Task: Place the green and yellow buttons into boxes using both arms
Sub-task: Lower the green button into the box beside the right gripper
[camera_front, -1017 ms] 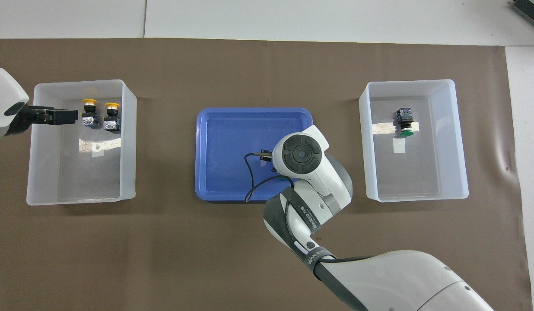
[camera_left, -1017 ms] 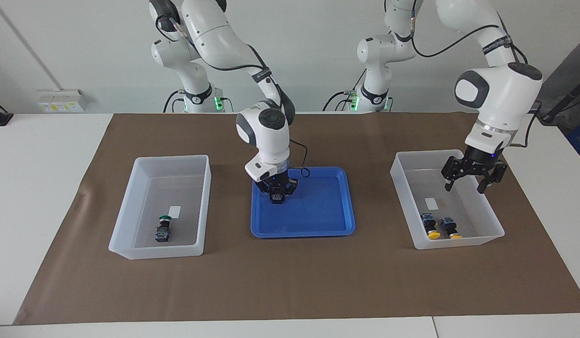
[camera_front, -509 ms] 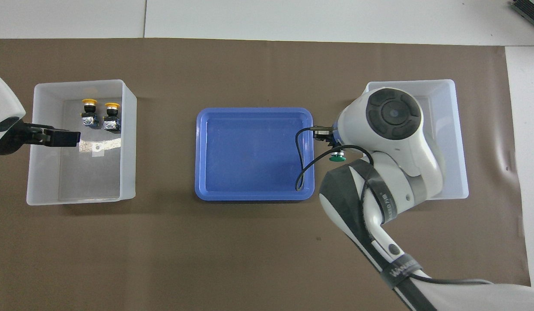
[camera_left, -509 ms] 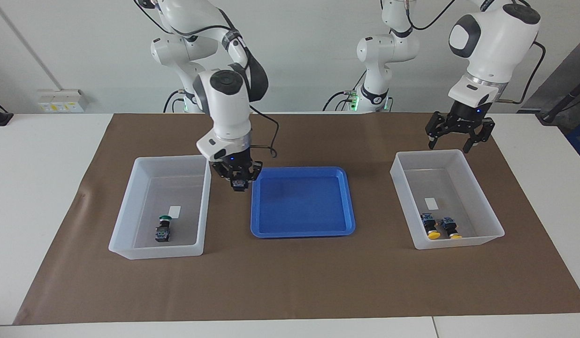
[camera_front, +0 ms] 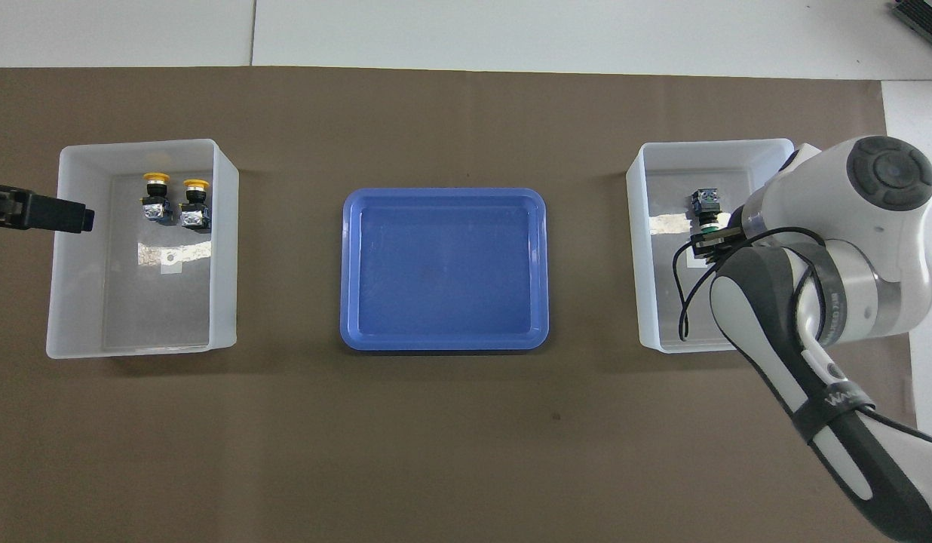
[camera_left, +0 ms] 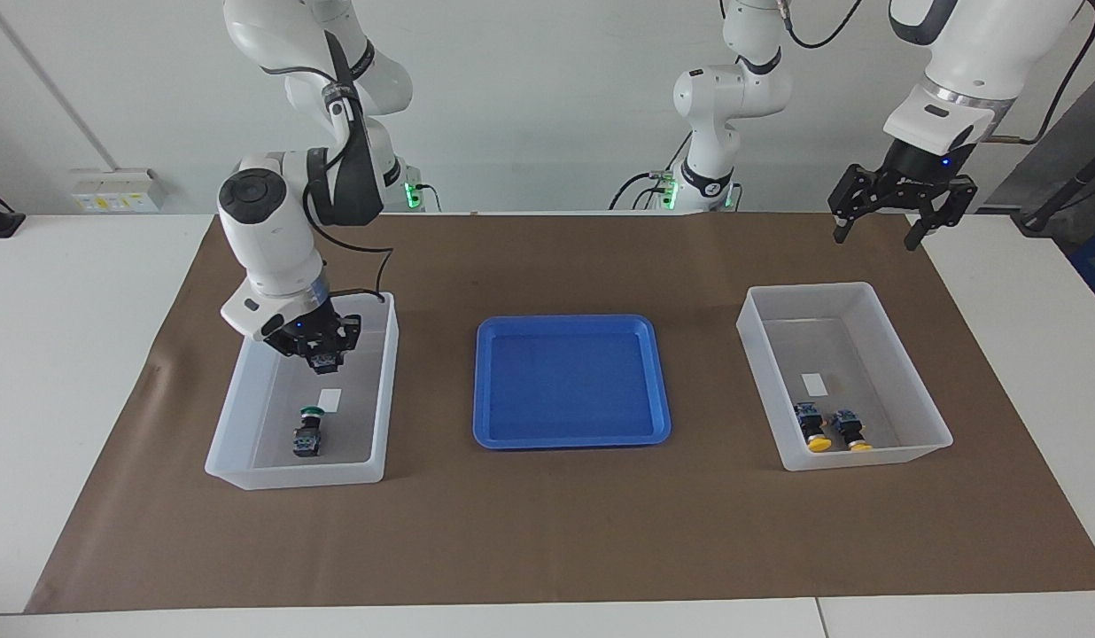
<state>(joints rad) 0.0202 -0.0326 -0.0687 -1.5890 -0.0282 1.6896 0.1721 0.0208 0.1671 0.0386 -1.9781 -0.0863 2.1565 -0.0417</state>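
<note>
- The blue tray [camera_left: 571,381] is sitting in the middle of the brown mat [camera_left: 547,532] on the tabletop [camera_left: 87,354], with nothing in it.
- The right claw [camera_left: 322,359] is hanging over the clear box [camera_left: 237,425] at the right arm's end of the mat, well apart from the tray.
- That claw is closed on a green button [camera_left: 323,361], a small dark block pinched between its fingertips, low inside the box opening; whether the button is touching the box floor cannot be told.
- Another green button [camera_left: 309,432] is lying on the floor of the same box, farther from the robots than the held one, near a small white label [camera_left: 330,400].
- From overhead, the lying green button [camera_front: 705,208] is showing just beside the right arm's wrist.
- The left claw [camera_left: 889,215] is hovering high, jaws spread wide with nothing between them, over the mat's edge at the left arm's end.
- The other clear box [camera_left: 911,390] is sitting at that end of the mat, with the tray between the two boxes.
- Two yellow buttons [camera_left: 829,430] are lying side by side in that box, at the end farther from the robots, caps pointing away from the robots.
</note>
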